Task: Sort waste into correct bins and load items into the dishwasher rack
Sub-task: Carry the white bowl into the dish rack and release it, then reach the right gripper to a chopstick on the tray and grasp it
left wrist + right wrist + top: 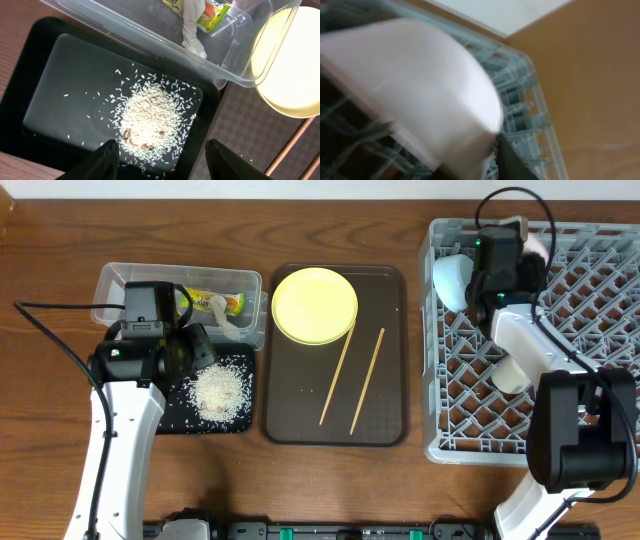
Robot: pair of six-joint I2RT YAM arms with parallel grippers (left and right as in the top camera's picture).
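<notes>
My left gripper [161, 145] is open and empty, hovering over the black tray [45, 75], also in the overhead view [170, 420]. The rice heap [150, 117] lies in that tray. The green-and-yellow wrapper [212, 15] lies in the clear tub [115, 285] with a white crumpled tissue [192, 27]. The yellow plate [314, 304] and two chopsticks [352, 375] lie on the brown tray [295, 410]. My right gripper [487, 275] is shut on the pale pink bowl [452, 280], blurred in the right wrist view [415, 85], at the grey rack's [470, 430] far left corner. A white bowl [512, 372] sits in the rack. The green cup is out of view.
The clear tub stands directly behind the black tray, their edges touching. The brown tray sits between the bins and the rack. My right arm [575, 420] lies across the rack's right half. Bare wooden table [50, 250] shows at the left and back.
</notes>
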